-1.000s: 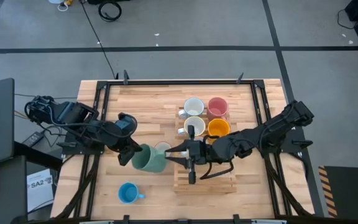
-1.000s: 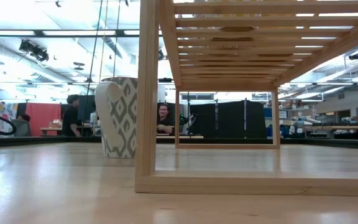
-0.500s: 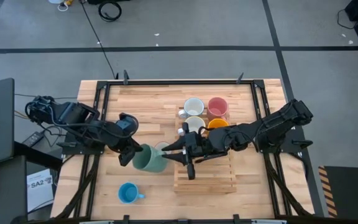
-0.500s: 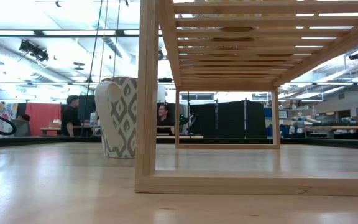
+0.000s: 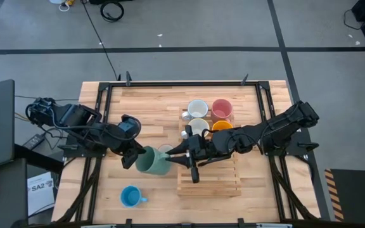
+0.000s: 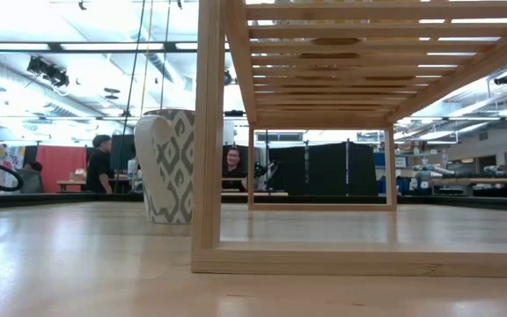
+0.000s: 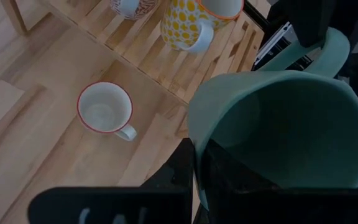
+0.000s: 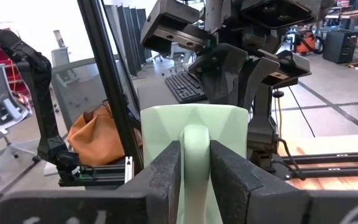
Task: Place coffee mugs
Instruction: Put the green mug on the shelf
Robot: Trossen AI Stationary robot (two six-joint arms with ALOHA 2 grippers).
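Note:
A pale green coffee mug (image 5: 151, 161) hangs over the table, left of the wooden slatted rack (image 5: 209, 182), held between both grippers. My left gripper (image 5: 136, 157) is shut on its left side and my right gripper (image 5: 178, 156) is shut on its handle. Two white mugs (image 5: 198, 109) (image 5: 198, 125), a pink mug (image 5: 221, 109) and an orange mug (image 5: 223, 127) stand on the rack's far end. A blue mug (image 5: 130, 196) stands on the table near the front edge. A white patterned mug (image 6: 170, 165) stands on the table beside the rack. My left gripper pinches the green mug's wall at the rim (image 7: 199, 147), one finger inside the mug and one outside. It comes slanting down from the table's left. The mug hangs clear of the table. My right gripper has the mug's handle (image 8: 195, 148) between its two fingers (image 8: 165, 175), which lie across it. It comes in level from the table's right. The mug is in the air with the handle toward this gripper.
A red-rimmed white mug (image 7: 105, 109) sits on the table just under and beside the held mug, next to the rack's corner post (image 6: 209, 132). Black frame rails (image 5: 106, 101) border the table. People sit in the room behind the table.
My right arm has swung a little toward the table's far edge and its wrist has rolled, with the gripper staying at the green mug's handle. The green mug has kept its place.

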